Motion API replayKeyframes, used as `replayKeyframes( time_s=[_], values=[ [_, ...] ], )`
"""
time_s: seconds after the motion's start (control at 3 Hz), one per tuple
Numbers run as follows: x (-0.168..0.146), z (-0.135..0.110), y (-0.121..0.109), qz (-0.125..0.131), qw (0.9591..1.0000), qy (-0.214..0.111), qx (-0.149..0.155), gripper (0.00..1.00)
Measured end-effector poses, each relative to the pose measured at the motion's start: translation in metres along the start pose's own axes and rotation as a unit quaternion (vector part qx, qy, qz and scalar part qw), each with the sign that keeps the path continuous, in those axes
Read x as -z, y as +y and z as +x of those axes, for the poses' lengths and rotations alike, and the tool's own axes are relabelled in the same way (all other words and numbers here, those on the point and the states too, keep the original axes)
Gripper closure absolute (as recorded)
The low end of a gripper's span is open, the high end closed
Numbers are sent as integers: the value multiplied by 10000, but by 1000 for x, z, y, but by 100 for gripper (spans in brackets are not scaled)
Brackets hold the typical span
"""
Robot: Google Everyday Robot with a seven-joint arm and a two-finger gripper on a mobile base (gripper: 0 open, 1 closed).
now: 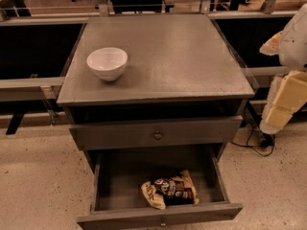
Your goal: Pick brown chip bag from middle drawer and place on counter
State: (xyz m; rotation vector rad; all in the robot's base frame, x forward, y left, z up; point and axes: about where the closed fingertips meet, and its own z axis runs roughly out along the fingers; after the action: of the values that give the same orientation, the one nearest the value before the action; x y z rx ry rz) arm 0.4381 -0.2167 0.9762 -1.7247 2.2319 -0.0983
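Observation:
The brown chip bag lies flat in the open middle drawer, near its front panel and a little right of centre. The drawer is pulled far out, and its small knob shows at the bottom edge. The grey counter spreads above it. My gripper hangs at the right edge of the view, beside the cabinet's right side. It is higher than the counter top, well above and to the right of the bag, and touches nothing.
A white bowl stands on the counter's left front part. A drawer front with a round knob sits above the open drawer. Cables lie on the speckled floor at the right. Rails and chairs stand behind the cabinet.

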Motion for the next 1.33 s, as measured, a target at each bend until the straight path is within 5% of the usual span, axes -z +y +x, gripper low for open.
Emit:
replayKeyframes(
  time_s=[0.67,1.0,1.33],
  values=[
    [-28,7,8,5,9999,162,54,0],
    [-94,28,37,-97,9997,123,207,0],
    [-126,46,53,-128,9997,166,120,0]
  ],
)
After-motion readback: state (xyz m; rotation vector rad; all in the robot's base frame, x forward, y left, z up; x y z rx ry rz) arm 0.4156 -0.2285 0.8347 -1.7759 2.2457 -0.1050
